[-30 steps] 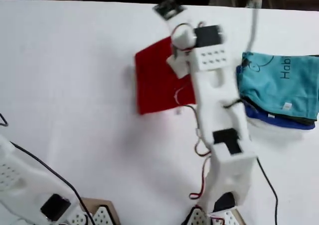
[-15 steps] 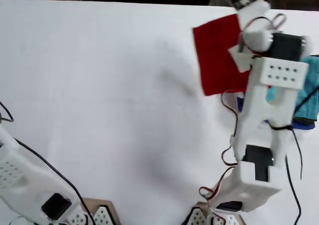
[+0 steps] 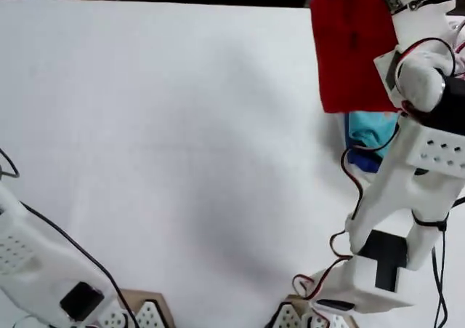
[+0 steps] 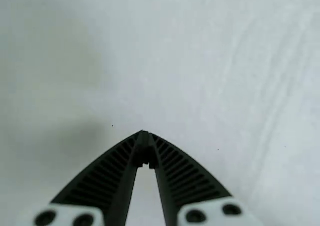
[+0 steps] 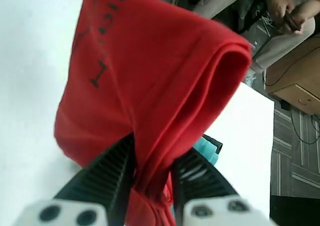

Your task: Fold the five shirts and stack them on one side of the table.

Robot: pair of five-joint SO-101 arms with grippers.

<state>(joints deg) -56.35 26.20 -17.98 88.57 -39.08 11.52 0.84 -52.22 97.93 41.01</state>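
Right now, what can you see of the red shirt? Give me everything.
The red shirt is folded into a compact rectangle of soft, knit-looking fabric, with dark print on one face and a rounded fold along one edge. One end is pinched between the fingers of the right gripper, and the rest sticks out past them. It appears lifted off the table, at the far right, partly over the teal shirt. Nothing else visibly touches it.
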